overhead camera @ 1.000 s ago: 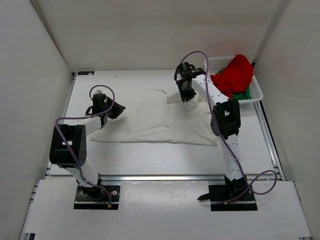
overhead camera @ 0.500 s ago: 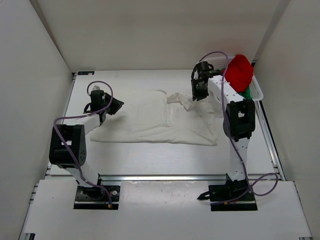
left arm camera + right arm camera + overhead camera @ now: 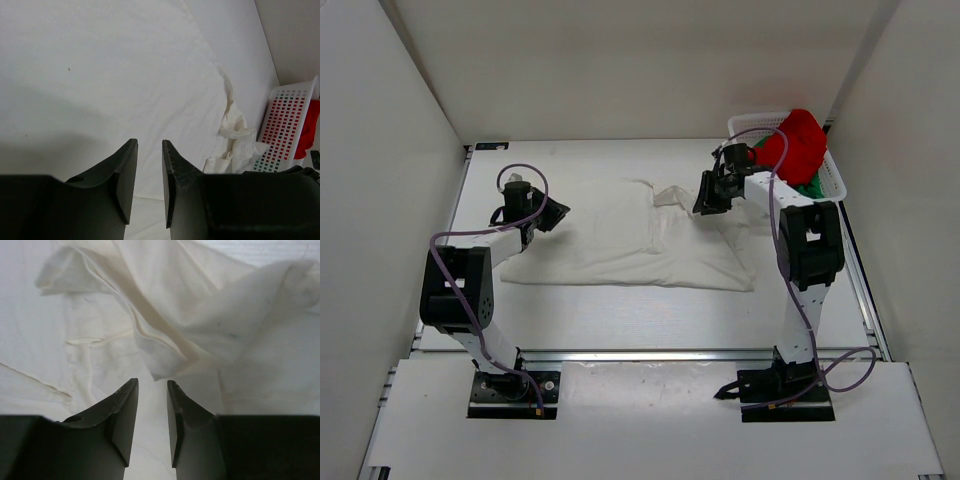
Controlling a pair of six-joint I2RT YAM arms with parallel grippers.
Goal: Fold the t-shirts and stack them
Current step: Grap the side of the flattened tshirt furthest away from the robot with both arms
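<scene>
Spreading white soft cloth t-shirt (image 3: 620, 240) | left gripper (image 3: 149, 144), right gripper (image 3: 151, 385) barely parted, empty | next: pinch crumpled sleeve (image 3: 170, 335), pull flat

White table (image 3: 620, 322), plain white walls (image 3: 620, 60) on three sides, metal rail (image 3: 650, 353) along near edge.

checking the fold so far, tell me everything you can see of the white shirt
The white t-shirt is soft, creased cloth spread mostly flat on the table. Its end near the basket is crumpled, a sleeve bunched below the right claw. The left claw hangs over its opposite edge. Neither claw pinches it.
</scene>
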